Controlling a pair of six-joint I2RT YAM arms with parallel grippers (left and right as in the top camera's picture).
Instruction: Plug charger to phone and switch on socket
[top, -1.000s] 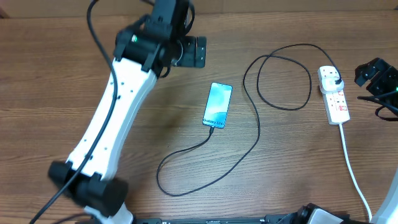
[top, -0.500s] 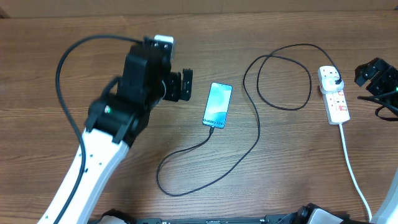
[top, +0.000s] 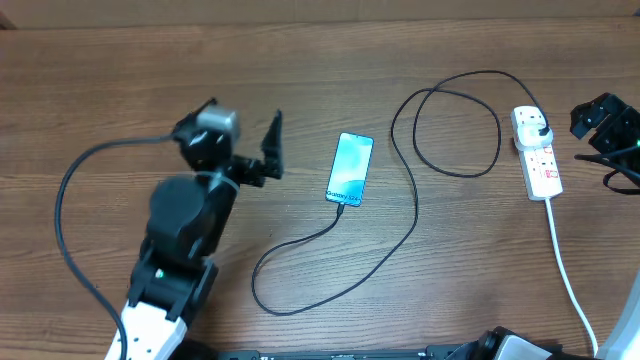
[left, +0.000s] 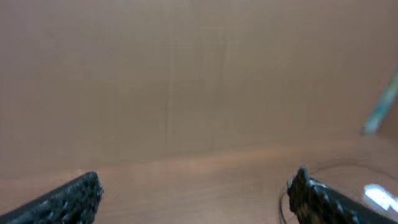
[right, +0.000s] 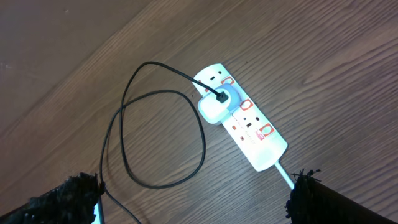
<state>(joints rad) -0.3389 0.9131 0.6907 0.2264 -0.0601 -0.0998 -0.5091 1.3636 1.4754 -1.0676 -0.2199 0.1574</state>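
The phone (top: 350, 168) lies mid-table with its blue screen lit. The black charger cable (top: 410, 215) runs from the phone's near end, loops across the table and ends at a white plug in the socket (top: 537, 152). The socket, a white power strip with red switch marks, also shows in the right wrist view (right: 245, 118) with the cable loop (right: 158, 140). My left gripper (top: 272, 145) is open and empty, left of the phone; its fingers show in the left wrist view (left: 196, 193). My right gripper (top: 597, 120) is open and empty, right of the socket; its fingers show in the right wrist view (right: 199, 199).
The socket's white cord (top: 570, 275) runs toward the table's front right edge. The left arm's black cable (top: 70, 200) arcs over the left side of the wooden table (top: 480, 270).
My left arm has pulled back from the far middle of the table toward the front left, and its gripper has turned. The phone, cable, socket and right gripper have not moved.
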